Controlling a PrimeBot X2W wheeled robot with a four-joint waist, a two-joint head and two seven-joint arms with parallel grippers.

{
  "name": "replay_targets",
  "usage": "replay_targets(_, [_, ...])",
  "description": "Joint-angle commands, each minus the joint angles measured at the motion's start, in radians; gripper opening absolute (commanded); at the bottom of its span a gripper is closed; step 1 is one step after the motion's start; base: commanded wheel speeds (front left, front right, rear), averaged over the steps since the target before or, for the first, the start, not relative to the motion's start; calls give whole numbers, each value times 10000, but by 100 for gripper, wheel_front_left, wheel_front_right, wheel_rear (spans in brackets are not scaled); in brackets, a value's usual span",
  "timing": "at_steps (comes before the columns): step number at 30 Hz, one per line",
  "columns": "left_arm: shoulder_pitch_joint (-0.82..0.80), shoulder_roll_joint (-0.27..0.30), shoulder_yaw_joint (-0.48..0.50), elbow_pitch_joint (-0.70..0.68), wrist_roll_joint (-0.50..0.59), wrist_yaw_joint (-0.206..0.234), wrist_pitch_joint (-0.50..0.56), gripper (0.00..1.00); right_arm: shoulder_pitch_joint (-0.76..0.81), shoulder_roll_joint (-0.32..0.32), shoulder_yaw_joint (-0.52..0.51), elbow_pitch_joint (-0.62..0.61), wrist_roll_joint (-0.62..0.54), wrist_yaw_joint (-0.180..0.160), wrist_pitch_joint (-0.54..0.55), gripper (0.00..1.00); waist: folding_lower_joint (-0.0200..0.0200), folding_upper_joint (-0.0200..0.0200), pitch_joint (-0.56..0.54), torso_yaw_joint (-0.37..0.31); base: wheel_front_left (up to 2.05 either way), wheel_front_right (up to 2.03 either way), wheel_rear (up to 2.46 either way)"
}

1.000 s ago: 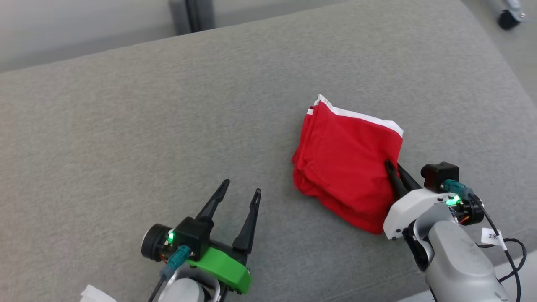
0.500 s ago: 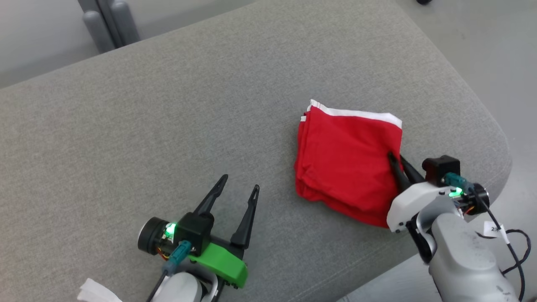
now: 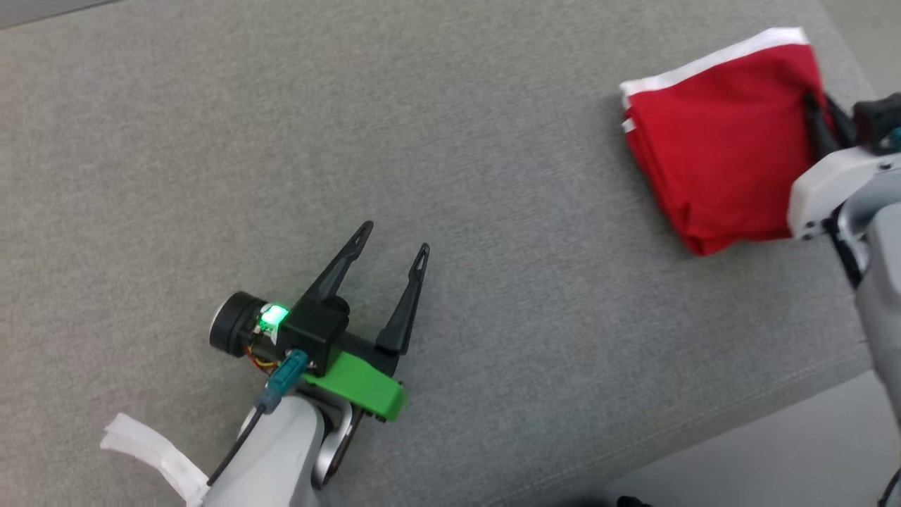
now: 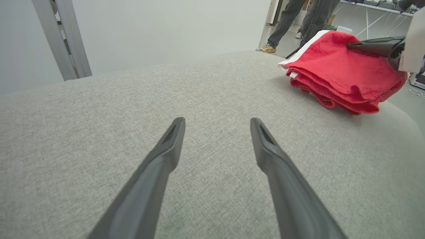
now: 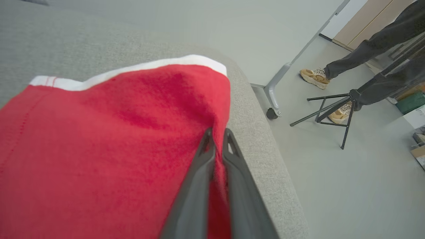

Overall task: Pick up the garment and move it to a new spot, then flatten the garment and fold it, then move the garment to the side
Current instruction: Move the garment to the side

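Right tool (image 5: 217, 136) is pinched tight on the right-hand edge of the red garment (image 5: 109, 139), with a fold of cloth squeezed between its two fingers. The garment lies folded on the grey fabric surface (image 5: 66, 39), with a white band (image 5: 132, 69) along its far edge. The gripped side sits right by the surface's rounded edge. Past that edge there's pale floor (image 5: 332, 192), a grey frame leg (image 5: 280, 74) ending in a caster wheel (image 5: 271, 114), a black tripod (image 5: 352, 95), and a person's legs in dark trousers with tan shoes (image 5: 313, 77).
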Motion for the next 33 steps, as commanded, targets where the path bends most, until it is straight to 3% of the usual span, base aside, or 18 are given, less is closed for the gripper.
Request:
replay_targets(1, [-363,80,-38,-91,62,-30,-3,100,-387,-355,-209,159,-232,-18,60,0,0,-1,1148,1144,0,0,0])
replay_targets(8, [-966,77,-151,-248,34,-30,-3,100,-1497,-1838,-1550,748,-1360,-18,340,0,0,-1,1704,1789,0,0,0])
replay_targets(13, [-1053,87,-137,-309,7,-30,-3,100,-1782,-2275,-2408,688,-2204,-18,628,0,0,-1,1813,1979,0,0,0])
replay_targets(15, [-1016,72,-104,-284,13,-30,-3,100,-1768,-2369,-2857,604,-2578,-18,748,37,0,-1,1805,2020,0,0,0])
replay_targets(16, [-996,64,-93,-272,12,-30,-3,100,-1753,-2400,-3063,531,-2684,-18,715,45,0,-1,1789,2031,0,0,0])
replay_targets(17, [-962,42,-90,-248,2,-30,-3,100,-1693,-2410,-3313,454,-2880,-18,697,100,0,-1,1741,2050,0,0,0])
replay_targets(20, [-830,-9,-38,-192,-27,-30,-3,100,-1569,-2279,-3903,275,-3193,-18,514,100,0,-1,1556,2079,0,0,0])
replay_targets(26, [-480,-137,271,-94,3,-31,-3,100,-1390,-1176,-4567,-501,-3376,-18,39,100,0,-1,898,2040,0,0,0])
replay_targets(33, [-110,-243,964,46,152,-31,-3,100,-766,135,-3396,-2055,-2385,-18,-44,100,0,-1,84,2062,0,0,0])
